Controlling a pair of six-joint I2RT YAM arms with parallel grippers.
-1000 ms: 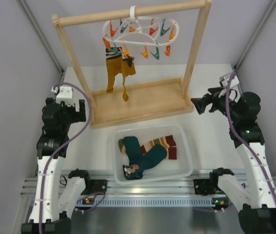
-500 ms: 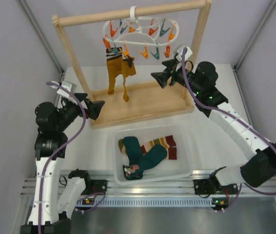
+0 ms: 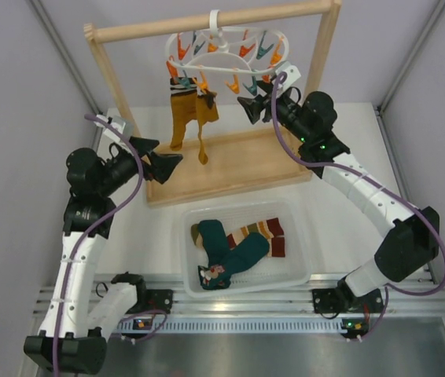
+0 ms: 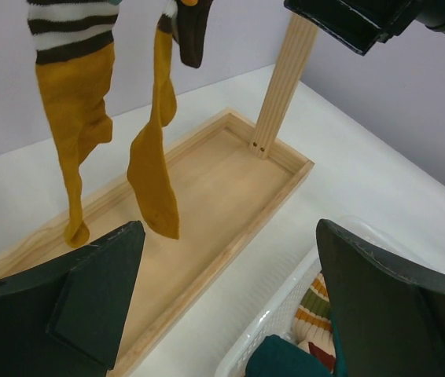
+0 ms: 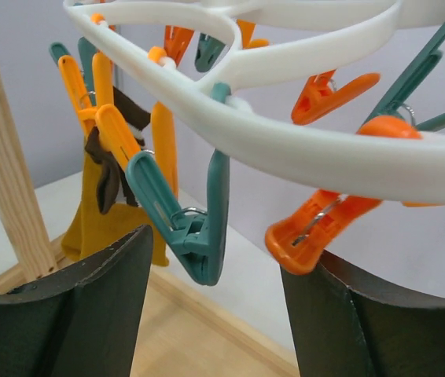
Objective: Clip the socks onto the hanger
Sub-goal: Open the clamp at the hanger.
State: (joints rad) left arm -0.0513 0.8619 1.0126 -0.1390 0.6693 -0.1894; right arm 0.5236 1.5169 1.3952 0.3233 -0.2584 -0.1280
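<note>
The white ring hanger (image 3: 224, 61) with orange and teal clips hangs from the wooden rail. Two mustard socks (image 3: 189, 118) with striped and brown tops hang clipped at its left; they also show in the left wrist view (image 4: 81, 110). Dark teal socks (image 3: 230, 251) and a striped sock (image 3: 260, 232) lie in the white basket (image 3: 301, 251). My right gripper (image 3: 248, 107) is open just under the hanger's front clips; a teal clip (image 5: 195, 228) hangs between its fingers and an orange clip (image 5: 309, 232) touches the right finger. My left gripper (image 3: 163, 165) is open and empty over the frame's base.
The wooden rail frame (image 3: 317, 78) stands on a tray base (image 3: 230, 169) behind the basket. Its right post (image 4: 281, 86) shows in the left wrist view, with the basket rim (image 4: 285, 314) below. Grey walls close in on both sides.
My right gripper has risen and moved left up to the hanger's clips. My left gripper has swung right and forward over the frame's base. The socks in the basket have not moved.
</note>
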